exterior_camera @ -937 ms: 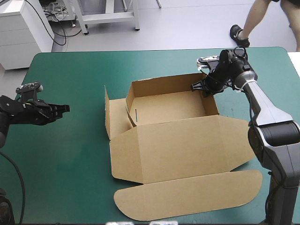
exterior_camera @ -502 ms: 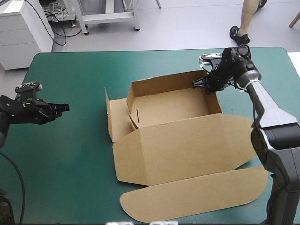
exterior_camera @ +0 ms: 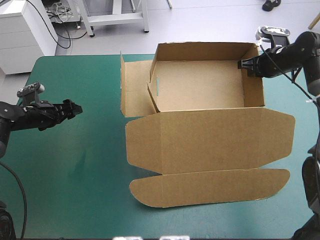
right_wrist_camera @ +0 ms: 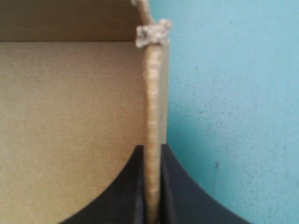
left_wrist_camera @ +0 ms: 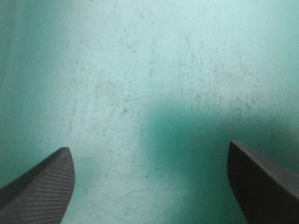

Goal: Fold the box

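Clamps the right gripper (exterior_camera: 243, 65) on the right wall of the box (exterior_camera: 200, 90), lid lying flat; holds the left gripper (exterior_camera: 77, 106) released over the teal-green cover (exterior_camera: 75, 175), well apart.

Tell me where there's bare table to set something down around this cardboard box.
Widest bare patch: the teal-green cover between the table's left edge and the brown cardboard box, nearer than the open black-fingered left gripper. A strip runs along the near edge, before the box's curved flap. Crowded: the right side, where the right gripper clamps the box wall.

Grey floor (exterior_camera: 210, 22), white cabinet (exterior_camera: 22, 30)
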Motion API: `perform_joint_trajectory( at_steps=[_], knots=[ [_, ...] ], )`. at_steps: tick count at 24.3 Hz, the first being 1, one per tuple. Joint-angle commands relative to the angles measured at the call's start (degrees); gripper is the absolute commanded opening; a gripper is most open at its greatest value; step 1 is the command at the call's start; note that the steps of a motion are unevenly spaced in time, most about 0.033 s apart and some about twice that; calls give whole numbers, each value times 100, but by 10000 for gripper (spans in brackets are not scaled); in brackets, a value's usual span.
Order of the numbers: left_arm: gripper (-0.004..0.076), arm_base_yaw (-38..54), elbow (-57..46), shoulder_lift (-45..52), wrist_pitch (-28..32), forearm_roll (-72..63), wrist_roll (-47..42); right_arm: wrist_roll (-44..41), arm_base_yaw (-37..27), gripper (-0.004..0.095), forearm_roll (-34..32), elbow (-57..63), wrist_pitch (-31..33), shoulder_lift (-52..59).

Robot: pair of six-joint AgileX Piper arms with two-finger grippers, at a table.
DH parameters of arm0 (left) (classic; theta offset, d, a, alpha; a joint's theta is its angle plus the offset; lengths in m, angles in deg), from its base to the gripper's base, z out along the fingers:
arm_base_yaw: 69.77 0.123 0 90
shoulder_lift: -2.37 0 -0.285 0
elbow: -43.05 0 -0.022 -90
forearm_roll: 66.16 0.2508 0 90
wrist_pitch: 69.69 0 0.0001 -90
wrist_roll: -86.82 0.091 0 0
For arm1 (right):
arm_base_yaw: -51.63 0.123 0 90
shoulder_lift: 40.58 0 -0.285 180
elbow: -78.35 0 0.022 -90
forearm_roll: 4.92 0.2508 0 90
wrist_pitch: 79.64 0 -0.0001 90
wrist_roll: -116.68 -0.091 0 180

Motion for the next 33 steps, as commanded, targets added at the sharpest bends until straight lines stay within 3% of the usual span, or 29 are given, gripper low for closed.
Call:
perform_joint_trajectory(
  at_steps=[1, 3, 7, 12, 16, 24, 33],
  knots=[
    [658, 9, 170, 116, 119, -847, 5, 146, -100, -16, 576, 146, -150, 599],
    [658, 9, 158, 92, -32, -1080, 214, 146, -100, -16, 598, 309, -150, 719],
    [658, 9, 158, 92, -659, -1430, 906, 316, -30, -16, 1274, 616, -150, 796],
    [655, 9, 158, 92, -1369, -2301, 1599, 361, 544, -16, 1213, 616, -186, 707],
    [655, 9, 158, 92, -1963, -2667, 1836, 225, 822, -16, 1110, 616, -563, 343],
    [655, 9, 158, 115, -2435, -2859, 1919, 73, 1291, -16, 1058, 616, -943, -185],
    [655, 9, 158, 115, -2483, -3076, 2012, -183, 1698, -15, 823, 604, -1416, -471]
  ],
)
